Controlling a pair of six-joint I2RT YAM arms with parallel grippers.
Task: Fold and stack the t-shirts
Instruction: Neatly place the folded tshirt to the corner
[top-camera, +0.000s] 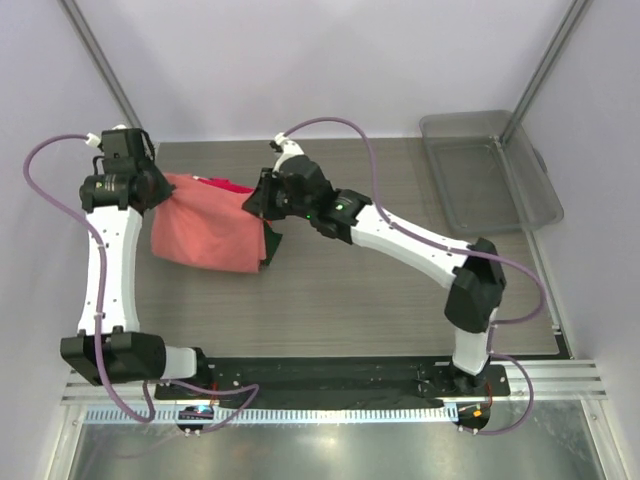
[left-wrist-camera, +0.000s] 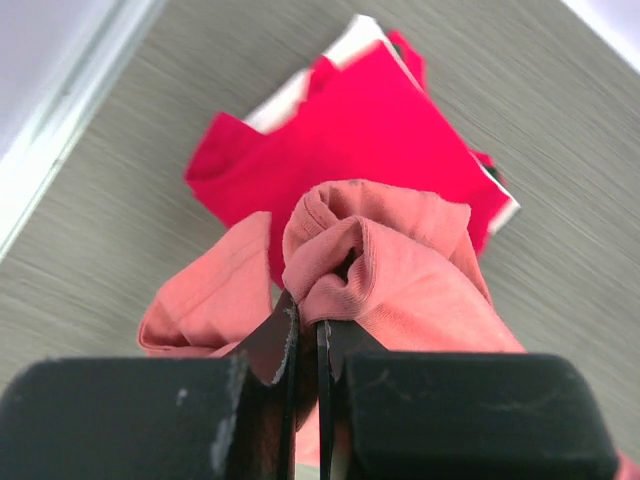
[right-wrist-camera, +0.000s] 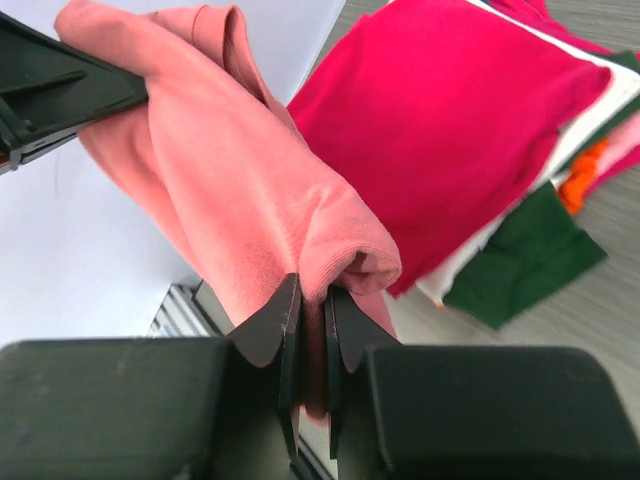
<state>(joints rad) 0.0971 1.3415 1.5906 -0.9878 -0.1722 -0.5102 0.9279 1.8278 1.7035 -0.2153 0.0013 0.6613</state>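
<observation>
We see the coral t-shirt (top-camera: 205, 235) hanging stretched between both grippers, above the folded magenta t-shirt (left-wrist-camera: 350, 130) that tops a stack on the table (top-camera: 350, 300). The left gripper (left-wrist-camera: 308, 322) is clamped on one bunched edge. The right gripper (right-wrist-camera: 312, 300) pinches another fold.

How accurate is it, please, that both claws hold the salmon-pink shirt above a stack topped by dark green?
The colour is wrong: the right wrist view shows a magenta-red shirt on top. The left claw and right claw hold the salmon-pink shirt above it.
</observation>
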